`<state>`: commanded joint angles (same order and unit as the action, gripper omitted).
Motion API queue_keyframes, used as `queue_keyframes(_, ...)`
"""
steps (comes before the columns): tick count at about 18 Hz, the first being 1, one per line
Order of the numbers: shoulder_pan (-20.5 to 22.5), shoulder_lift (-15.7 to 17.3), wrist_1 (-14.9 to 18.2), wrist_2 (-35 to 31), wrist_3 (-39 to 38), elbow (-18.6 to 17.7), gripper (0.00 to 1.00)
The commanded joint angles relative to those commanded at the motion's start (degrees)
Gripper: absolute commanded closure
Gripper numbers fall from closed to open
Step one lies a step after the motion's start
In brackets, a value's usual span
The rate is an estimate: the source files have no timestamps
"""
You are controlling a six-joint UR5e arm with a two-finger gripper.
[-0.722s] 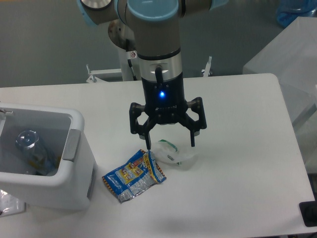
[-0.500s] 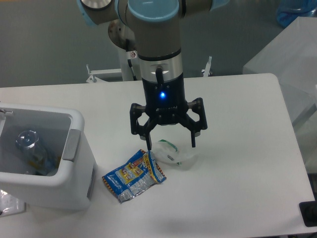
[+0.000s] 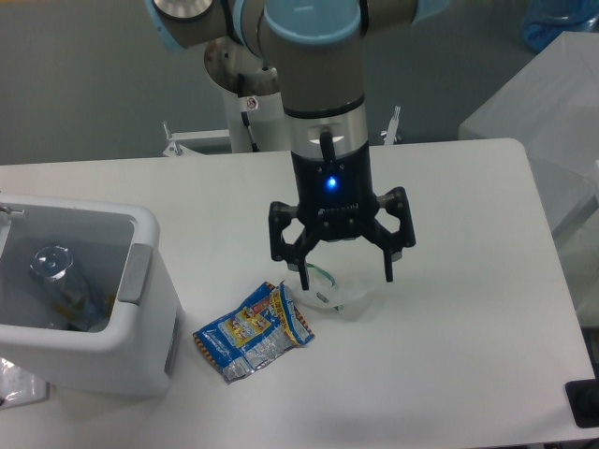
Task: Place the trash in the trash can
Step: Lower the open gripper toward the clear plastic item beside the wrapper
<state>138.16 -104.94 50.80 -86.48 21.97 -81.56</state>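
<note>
While tool [image 3: 343,277] hangs spread, grasping nothing, over small clear plastic wrapper with green marks [image 3: 334,291] at frame centre, blue foil snack bag [image 3: 253,332] lies lower left on bench [image 3: 468,309]. White boxy plastic bin [image 3: 140,341] far left. Neither piece binned yet.

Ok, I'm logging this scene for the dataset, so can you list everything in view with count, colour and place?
snack bag: one, blue foil with yellow-red print, flat on the table right of the bin.
clear wrapper: one, transparent with green marks, on the table under the claw.
trash can: one, white with a grey tab, at the left edge.
plastic bottle: one, clear, inside the trash can.
table: one, white, fills most of the view.
side surface: one, pale grey, upper right.
arm: one, grey with light blue caps, coming down at centre.
claw: one, black, open above the wrapper.
</note>
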Motion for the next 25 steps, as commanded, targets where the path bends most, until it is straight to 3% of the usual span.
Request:
queue_keyframes(4, 0.0, -1.05, -2.37, -0.09, -0.52, -2.11, 0.0)
queue_keyframes(7, -0.17, -3.07, -2.37, -0.09, -0.61, -2.64, 0.0)
queue_keyframes(12, -0.18, -6.32, -2.64, 0.35, -2.01, -1.15, 0.0)
queue_keyframes(16, -0.35, -12.29, -6.76, -0.61, -4.57, 1.57, 0.0)
queue_keyframes(19, -0.96, -13.27, -7.12, -5.0, -4.57, 1.4, 0.0)
queue_keyframes(21, -1.84, -13.27, -6.94, -5.53, -2.82, 0.09, 0.0)
queue_keyframes(25, -2.9, -11.7, -6.86, -6.51, 12.88, -5.53, 0.0)
